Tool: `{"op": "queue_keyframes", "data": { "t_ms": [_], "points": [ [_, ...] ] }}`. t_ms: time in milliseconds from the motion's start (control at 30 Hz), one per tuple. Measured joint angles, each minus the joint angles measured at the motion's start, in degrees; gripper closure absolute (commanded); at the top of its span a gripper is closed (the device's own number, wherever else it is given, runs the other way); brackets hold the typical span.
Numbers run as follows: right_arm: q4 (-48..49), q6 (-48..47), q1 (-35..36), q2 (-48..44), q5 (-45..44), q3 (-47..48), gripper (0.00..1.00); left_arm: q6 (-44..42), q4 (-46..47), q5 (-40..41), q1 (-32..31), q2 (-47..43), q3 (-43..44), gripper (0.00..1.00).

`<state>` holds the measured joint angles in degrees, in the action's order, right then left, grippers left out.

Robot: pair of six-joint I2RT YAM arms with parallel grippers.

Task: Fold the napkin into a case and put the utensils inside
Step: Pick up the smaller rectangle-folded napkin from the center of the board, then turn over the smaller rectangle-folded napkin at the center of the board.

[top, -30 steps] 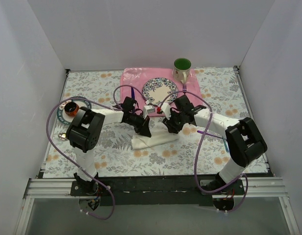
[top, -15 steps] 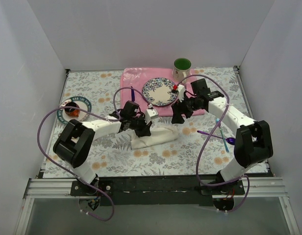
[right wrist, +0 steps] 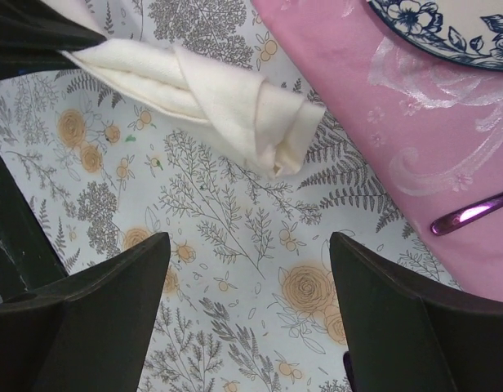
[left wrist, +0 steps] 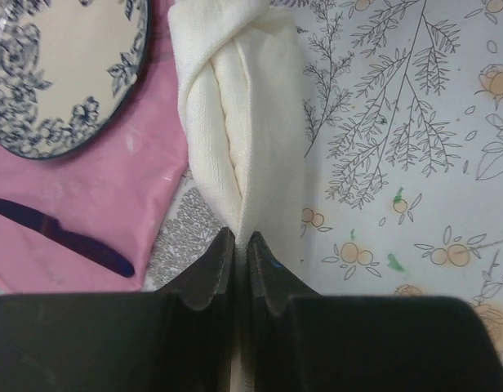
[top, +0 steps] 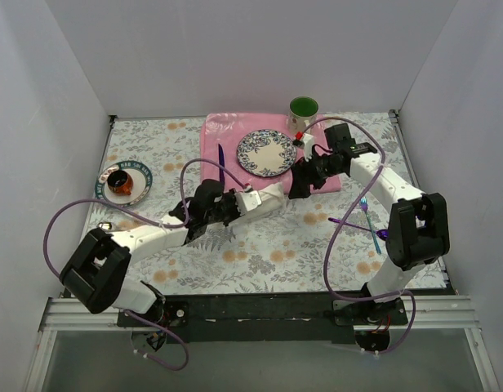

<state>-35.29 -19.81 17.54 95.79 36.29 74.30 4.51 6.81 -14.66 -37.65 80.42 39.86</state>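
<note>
The napkin (top: 265, 198) is a cream-white cloth twisted into a narrow roll (left wrist: 243, 122), and it is held up off the floral tablecloth at the pink placemat's front edge. My left gripper (top: 233, 205) is shut on its near end, with the cloth pinched between the fingertips (left wrist: 242, 242). My right gripper (top: 299, 186) hovers open beside the roll's far end (right wrist: 278, 139), nothing between its fingers (right wrist: 249, 241). The utensils (top: 371, 222), small iridescent pieces, lie on the cloth at the right, near the right arm.
A blue-patterned plate (top: 266, 153) and a dark purple knife (top: 221, 156) sit on the pink placemat (top: 227, 133). A green mug (top: 302, 111) stands behind it. A saucer with a cup (top: 123, 181) is at the left. A purple handle (right wrist: 472, 214) lies on the placemat edge.
The right gripper opened, let go of the napkin and drew back toward the placemat. The left gripper carried the rolled napkin from the table's middle up toward the placemat's front edge.
</note>
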Motion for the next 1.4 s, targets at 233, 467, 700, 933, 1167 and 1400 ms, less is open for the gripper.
{"op": "queue_keyframes", "data": {
  "t_ms": [233, 467, 700, 933, 1167, 1400],
  "points": [
    [-0.5, 1.4, -1.8, 2.4, 2.1, 3.3, 0.17, -12.2, 11.4, 7.1, -6.1, -1.8, -9.8, 1.00],
    [-1.1, 2.1, -2.1, 3.1, 4.9, 3.7, 0.37, -19.4, 19.8, 14.2, -13.0, -0.5, -16.1, 1.00],
    [-2.4, 2.5, -2.1, 5.0, 7.7, 3.8, 0.38, -22.3, 26.5, 18.8, -17.4, -0.8, -19.2, 1.00],
    [-3.7, 2.8, -0.5, 5.5, 9.4, 3.9, 0.42, -23.8, 28.2, 23.0, -23.1, -0.8, -21.2, 1.00],
    [-3.9, 3.1, 3.7, 5.2, 11.0, 1.2, 0.48, -24.3, 29.7, 26.7, -27.9, -0.8, -22.8, 1.00],
    [-5.1, 2.7, 6.9, 4.0, 11.4, -5.2, 0.49, -24.6, 30.8, 29.5, -32.4, -0.8, -24.6, 0.96]
  ]
}}
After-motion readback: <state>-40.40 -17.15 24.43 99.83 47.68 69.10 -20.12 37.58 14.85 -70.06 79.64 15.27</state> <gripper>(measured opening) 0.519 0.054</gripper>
